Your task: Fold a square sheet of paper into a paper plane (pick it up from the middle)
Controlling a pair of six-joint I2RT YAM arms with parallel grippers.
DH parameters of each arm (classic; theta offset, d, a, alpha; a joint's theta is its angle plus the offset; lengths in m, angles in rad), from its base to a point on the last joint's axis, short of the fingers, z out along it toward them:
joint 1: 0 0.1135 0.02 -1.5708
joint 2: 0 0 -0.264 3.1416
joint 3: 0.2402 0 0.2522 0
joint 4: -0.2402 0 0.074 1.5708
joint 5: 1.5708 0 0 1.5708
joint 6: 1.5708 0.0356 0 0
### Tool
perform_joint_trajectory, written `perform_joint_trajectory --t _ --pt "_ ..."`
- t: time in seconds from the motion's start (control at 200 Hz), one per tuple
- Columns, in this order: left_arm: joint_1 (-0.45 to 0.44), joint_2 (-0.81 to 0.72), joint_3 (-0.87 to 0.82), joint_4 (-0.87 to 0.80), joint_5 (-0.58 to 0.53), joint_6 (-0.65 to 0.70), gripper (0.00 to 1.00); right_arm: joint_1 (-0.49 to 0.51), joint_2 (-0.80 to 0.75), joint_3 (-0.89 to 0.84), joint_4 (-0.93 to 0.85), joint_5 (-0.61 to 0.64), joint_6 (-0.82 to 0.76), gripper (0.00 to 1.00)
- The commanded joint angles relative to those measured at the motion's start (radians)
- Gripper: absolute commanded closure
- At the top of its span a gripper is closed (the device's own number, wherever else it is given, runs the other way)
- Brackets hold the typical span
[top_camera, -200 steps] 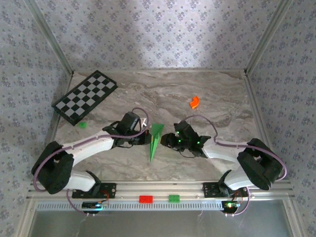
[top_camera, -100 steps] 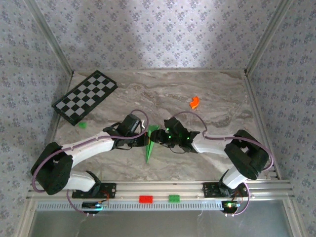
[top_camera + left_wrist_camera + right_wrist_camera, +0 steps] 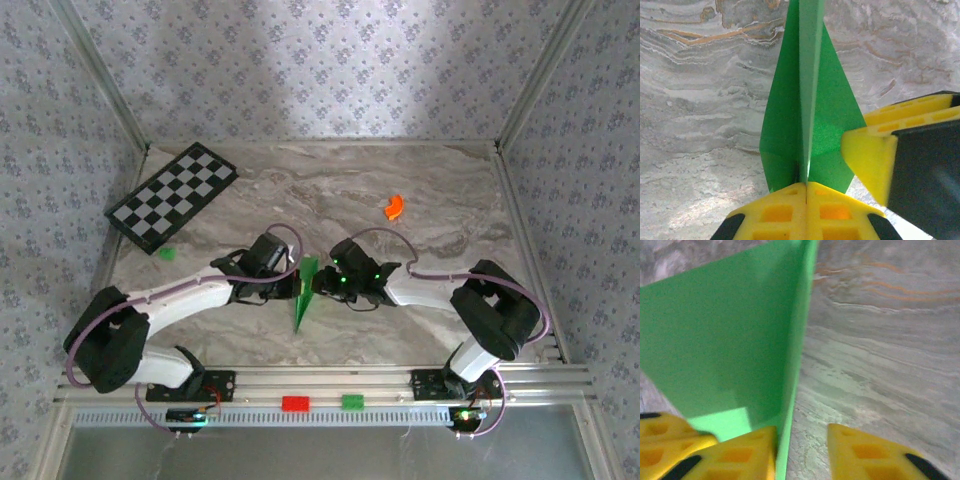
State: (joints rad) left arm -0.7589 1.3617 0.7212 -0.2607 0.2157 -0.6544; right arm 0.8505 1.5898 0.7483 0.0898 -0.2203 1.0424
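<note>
Left claw (image 3: 806,186) pinches paper plane (image 3: 822,125) shut; right claw (image 3: 802,435) (beside it) gapes partly.

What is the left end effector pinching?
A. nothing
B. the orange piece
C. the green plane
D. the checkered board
C: in the left wrist view, the left end effector is shut on the centre fold of the plane.
</note>
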Motion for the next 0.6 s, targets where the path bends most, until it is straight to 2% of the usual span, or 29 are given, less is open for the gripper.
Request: perform_joint_trajectory --t 0.0,0.165,0.38,0.595 --pt "-0.018 0.026 0.026 -0.032 -0.002 0.029 1.0 -0.003 0.01 0.006 0.035 -0.04 -0.007 0.81" --pt "-0.029 0.028 0.032 -0.042 0.002 0.039 0.94 -0.009 0.041 0.01 0.016 -0.05 0.005 0.96" --pt "-0.029 -0.013 0.022 -0.058 0.0 0.03 0.74 -0.015 0.041 -0.009 0.039 -0.05 0.018 0.98" --pt "-0.03 -0.023 0.014 -0.069 0.058 0.048 0.68 -0.016 0.038 -0.013 0.045 -0.056 0.014 0.98"
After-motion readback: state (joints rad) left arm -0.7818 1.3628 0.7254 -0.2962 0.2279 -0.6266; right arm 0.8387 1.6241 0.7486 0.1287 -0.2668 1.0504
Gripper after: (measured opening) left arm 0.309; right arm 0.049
